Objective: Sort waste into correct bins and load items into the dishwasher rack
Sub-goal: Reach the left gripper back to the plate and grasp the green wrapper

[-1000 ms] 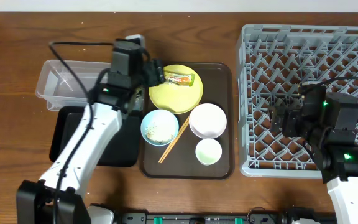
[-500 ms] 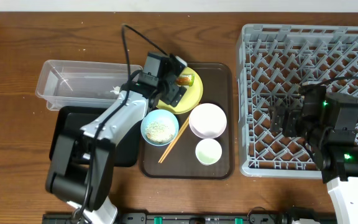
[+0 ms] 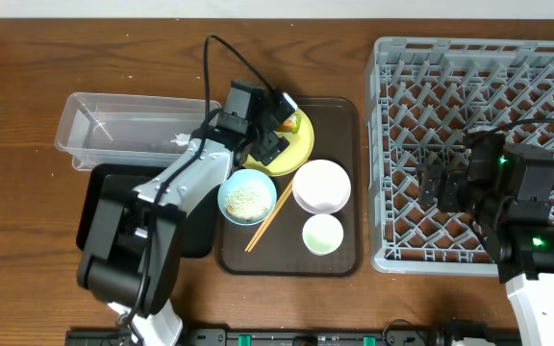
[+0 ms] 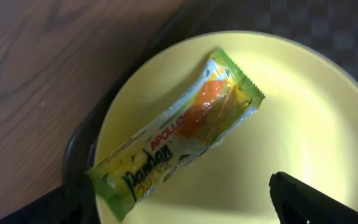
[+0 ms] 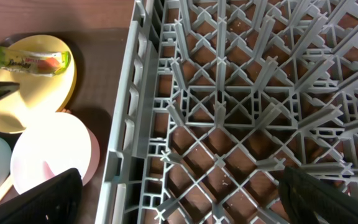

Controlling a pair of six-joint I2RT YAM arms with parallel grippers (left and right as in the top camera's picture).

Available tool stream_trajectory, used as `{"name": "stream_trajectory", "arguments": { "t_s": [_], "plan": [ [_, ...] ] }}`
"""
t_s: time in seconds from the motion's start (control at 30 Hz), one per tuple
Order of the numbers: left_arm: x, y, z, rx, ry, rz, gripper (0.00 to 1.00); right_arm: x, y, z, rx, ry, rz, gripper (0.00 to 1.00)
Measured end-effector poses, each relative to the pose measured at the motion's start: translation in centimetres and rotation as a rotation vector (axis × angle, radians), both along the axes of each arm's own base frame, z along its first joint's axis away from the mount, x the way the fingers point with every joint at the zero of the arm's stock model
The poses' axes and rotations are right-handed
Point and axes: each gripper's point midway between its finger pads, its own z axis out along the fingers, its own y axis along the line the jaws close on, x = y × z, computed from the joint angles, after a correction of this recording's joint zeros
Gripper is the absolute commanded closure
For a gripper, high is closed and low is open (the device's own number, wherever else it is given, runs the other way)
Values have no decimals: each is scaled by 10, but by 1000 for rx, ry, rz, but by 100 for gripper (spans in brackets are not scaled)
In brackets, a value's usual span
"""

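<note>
Under our left gripper [image 4: 178,186], whose fingers stand wide apart, the snack wrapper [image 4: 182,130] lies flat on the yellow plate [image 4: 303,124], just ahead of the fingertips. Below our right gripper [image 5: 180,174], fingers also apart and holding nothing, sits the grey rack [image 5: 229,93].

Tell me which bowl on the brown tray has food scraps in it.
The light-blue bowl, left of the chopsticks: white rice-like scraps lie in it. The white bowl and the small cup look empty.
</note>
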Motion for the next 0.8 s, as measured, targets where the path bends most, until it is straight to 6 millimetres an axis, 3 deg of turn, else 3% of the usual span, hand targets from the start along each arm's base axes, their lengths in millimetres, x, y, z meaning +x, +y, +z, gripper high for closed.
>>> {"name": "stream_trajectory", "arguments": {
  "t_s": [0.17, 0.47, 0.57, 0.63, 0.8],
  "plan": [
    [9, -3, -21, 59, -31, -74, 8, -2, 0, -2, 0, 13, 0, 1],
    [29, -7, -26, 78, -123, -104, 9, -3, 0, -3, 1, 17, 0, 1],
    [32, -9, -32, 79, -129, -110, 14, -3, 0, -3, 1, 18, 0, 1],
    [32, -9, -32, 82, -132, -112, 23, -3, 0, -3, 1, 19, 0, 1],
    [31, -8, -38, 92, -119, -117, 71, -4, 0, -3, 1, 21, 0, 1]
  ]
}}
